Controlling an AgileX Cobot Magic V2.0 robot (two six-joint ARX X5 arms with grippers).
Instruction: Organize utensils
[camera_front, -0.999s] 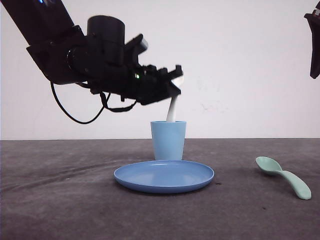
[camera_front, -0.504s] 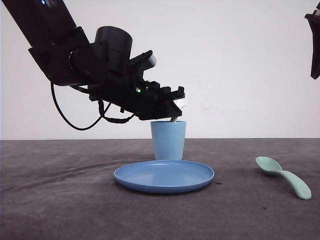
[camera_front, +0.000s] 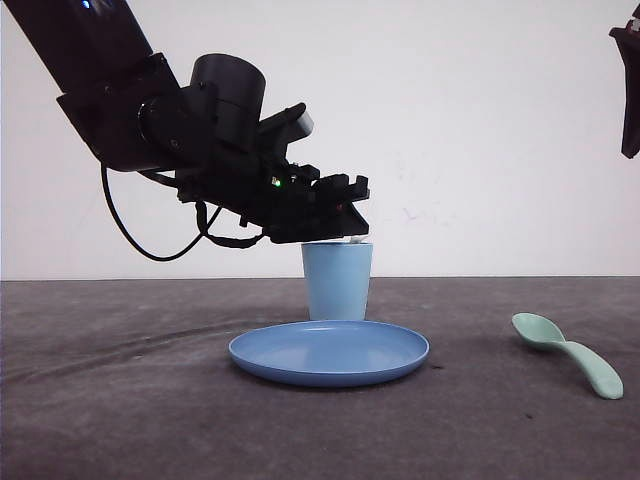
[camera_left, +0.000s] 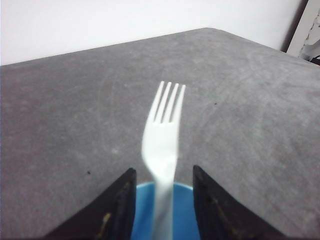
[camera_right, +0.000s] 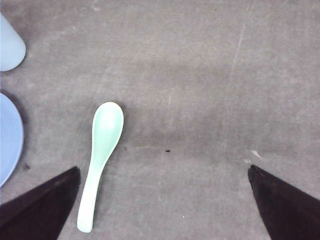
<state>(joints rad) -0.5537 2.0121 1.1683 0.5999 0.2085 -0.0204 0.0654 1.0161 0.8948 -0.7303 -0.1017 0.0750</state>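
Item: fork (camera_left: 162, 145), white plastic. It stood tines-up, handle down in the cup (camera_front: 337, 280). In the left wrist view it rose between the two fingers of the left end effector (camera_left: 161, 200), with a visible gap on either side of the handle; the fingers were judged parted and clear of it, though contact lower down could not be ruled out. In the front view the left end effector (camera_front: 345, 205) sat just over the cup's rim, and only a sliver of white was seen at the rim.

Step in hand, as judged: release of the fork into the cup. To be done well, the fingers were to be kept apart and the end effector lifted straight up along the fork's line, so that the tines would not be caught and the cup not tipped onto the plate (camera_front: 329, 352) just in front of it.

Item: spoon (camera_right: 99, 160), mint green. It lay flat on the desk (camera_front: 120, 400), well to the right of the plate, below the wide-open, empty right end effector (camera_right: 165, 200), nearer one finger than the other.
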